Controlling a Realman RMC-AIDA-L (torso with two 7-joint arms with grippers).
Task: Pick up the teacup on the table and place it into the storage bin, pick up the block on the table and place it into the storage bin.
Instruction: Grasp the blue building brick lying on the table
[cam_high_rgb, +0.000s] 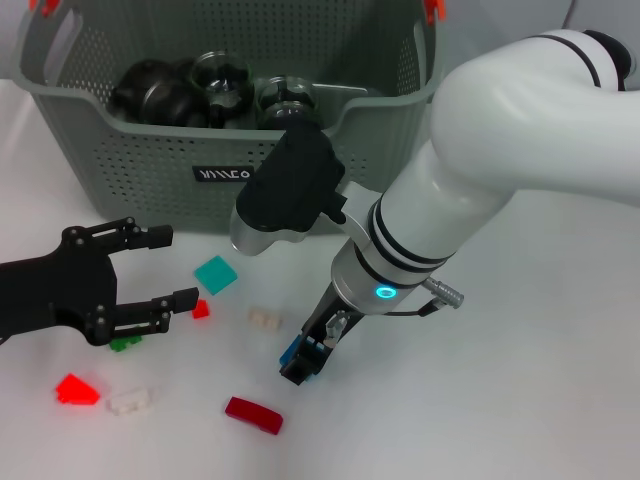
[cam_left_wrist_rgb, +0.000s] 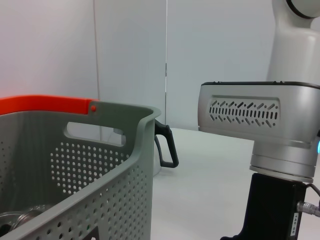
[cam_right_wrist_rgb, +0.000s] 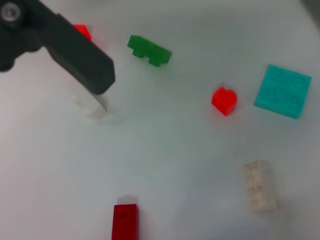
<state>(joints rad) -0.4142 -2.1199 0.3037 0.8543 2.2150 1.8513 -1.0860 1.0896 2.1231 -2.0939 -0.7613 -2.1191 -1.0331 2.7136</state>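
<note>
While the storage bin (cam_high_rgb: 150, 170) fills the far left of the table (cam_high_rgb: 520, 400), its perforated grey-green wall and black label face the robot, so anything carried from the near side must be lifted over its rim. Dark and glassy vessels already lie inside; whether one of them is the teacup cannot be told, and no teacup shows on the bare table.

Next in size, the right arm (cam_high_rgb: 480, 170) reaches from the far right down across the middle, its wrist turned so that the right gripper (cam_high_rgb: 305, 362) points at the tabletop. A small blue block (cam_high_rgb: 293, 350) sits at the fingertips, seemingly not yet pinched between the parted jaws, though the block is partly hidden and looks low to the surface. This suggests the block is about to be grasped, with the carry to the bin not yet begun.

On the near left, the left gripper (cam_high_rgb: 160, 268) hovers with its black fingers spread wide and holding nothing, apparently idle and clear of the working arm.

Scattered between the two grippers lie the loose pieces: a teal plate (cam_high_rgb: 215, 273) nearest the bin, a dark red brick (cam_high_rgb: 252, 414) nearest the robot, a bright red piece (cam_high_rgb: 76, 388) at the near left, a white brick (cam_high_rgb: 131, 401) beside it, a cream brick (cam_high_rgb: 264, 318), a green brick (cam_high_rgb: 124, 343) and a tiny red stud (cam_high_rgb: 200, 309).
</note>
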